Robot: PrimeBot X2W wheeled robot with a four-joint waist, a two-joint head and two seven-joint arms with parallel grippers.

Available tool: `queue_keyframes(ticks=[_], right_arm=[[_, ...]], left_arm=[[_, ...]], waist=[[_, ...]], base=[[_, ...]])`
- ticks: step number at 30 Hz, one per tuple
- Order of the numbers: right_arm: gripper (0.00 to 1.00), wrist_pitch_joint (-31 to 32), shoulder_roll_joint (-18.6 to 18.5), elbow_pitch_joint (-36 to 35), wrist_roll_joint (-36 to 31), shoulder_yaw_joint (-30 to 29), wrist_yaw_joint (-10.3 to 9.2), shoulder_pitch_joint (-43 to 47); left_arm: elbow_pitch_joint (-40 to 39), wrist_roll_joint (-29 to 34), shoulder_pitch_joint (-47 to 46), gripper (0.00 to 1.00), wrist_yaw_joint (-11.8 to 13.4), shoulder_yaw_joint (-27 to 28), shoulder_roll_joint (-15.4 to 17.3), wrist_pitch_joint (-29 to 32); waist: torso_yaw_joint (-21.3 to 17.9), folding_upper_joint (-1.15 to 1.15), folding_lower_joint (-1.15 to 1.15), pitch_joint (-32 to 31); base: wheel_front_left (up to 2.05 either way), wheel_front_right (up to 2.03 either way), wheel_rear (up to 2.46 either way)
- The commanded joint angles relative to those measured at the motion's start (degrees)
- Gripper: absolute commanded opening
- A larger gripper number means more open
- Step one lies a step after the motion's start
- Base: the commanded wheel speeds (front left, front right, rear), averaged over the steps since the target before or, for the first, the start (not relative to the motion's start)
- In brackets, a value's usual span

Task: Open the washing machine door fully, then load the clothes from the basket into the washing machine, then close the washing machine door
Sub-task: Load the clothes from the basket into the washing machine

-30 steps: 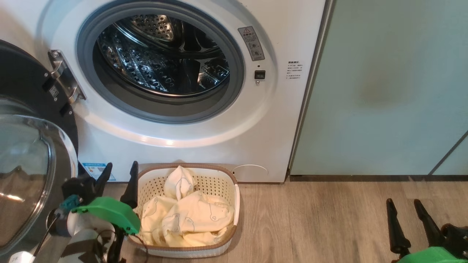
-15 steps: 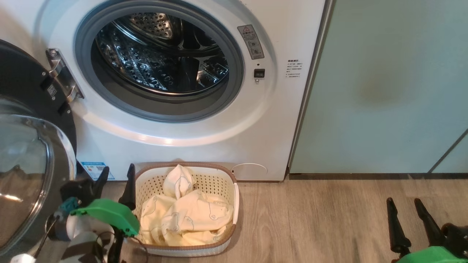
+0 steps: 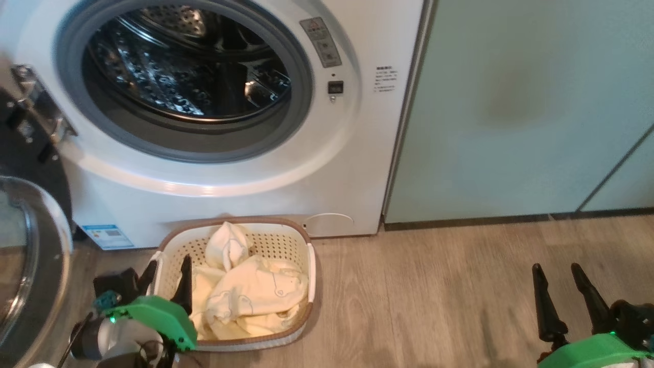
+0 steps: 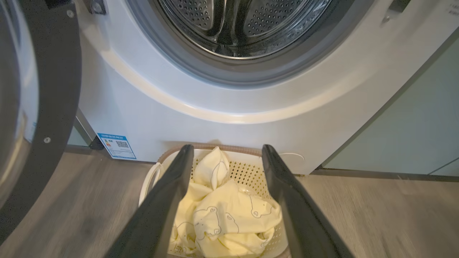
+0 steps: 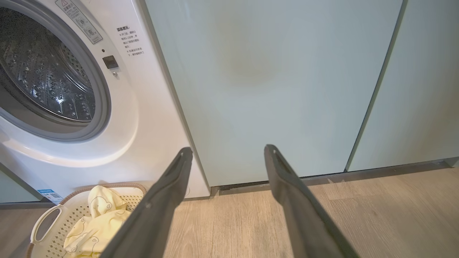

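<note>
1. The washing machine door (image 3: 28,230) is hanging swung out on the left, hinged (image 3: 36,110) beside the opening. Its black rim is crowding the left edge of the floor space, near the left gripper (image 3: 169,259).
2. The wood-look floor (image 3: 434,296) is lying open to the right of the basket (image 3: 265,221), bounded at the back by flat pale-green cabinet doors (image 3: 511,102).
3. The basket is sitting on the floor with its back rim just beside the foot of the washing machine (image 3: 357,153), below the round opening. It is cream perforated plastic with a brown rim, squared to the machine, its white handles facing left and right.
4. The clothes (image 3: 255,296) are lying crumpled inside it: soft pale yellow cloth with thin bear outlines, one fold peaking toward the machine.
5. The steel drum (image 3: 184,66) is showing its dimpled, perforated wall inside a grey rubber gasket (image 3: 301,102), its mouth facing the room.
6. The left gripper is hanging over the basket's left edge with its fingers spread and holding nothing, pointing toward the machine.
7. The right gripper (image 3: 555,267) is hovering over bare floor well to the right, fingers spread too, aiming at the cabinets.
</note>
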Motion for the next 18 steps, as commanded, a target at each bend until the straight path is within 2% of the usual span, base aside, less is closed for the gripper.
queue_keyframes(ticks=[1, 8, 18], right_arm=[[1.0, -0.6, -1.3, -2.1, -0.1, 1.2, 0.26, -2.7], [1.0, -0.6, -1.0, -2.4, -0.1, 1.7, 0.26, -3.9], [1.0, -0.6, 0.4, -2.9, 0.0, 3.1, 0.26, -7.6]], left_arm=[[0.1, -0.1, -2.6, 1.0, -0.1, 1.8, 1.6, -0.4], [8.2, -1.3, -6.1, 1.0, -0.1, -0.5, 2.6, 0.0], [22.4, -3.8, -16.9, 1.0, -0.1, -9.0, 5.3, 5.9]], waist=[[-1.1, 0.0, 0.0, 1.1], [-3.1, 0.0, 0.0, 4.6], [-6.6, 0.0, 0.0, 13.1]], base=[[0.0, 0.0, 0.0], [0.0, 0.0, 0.0], [0.0, 0.0, 0.0]])
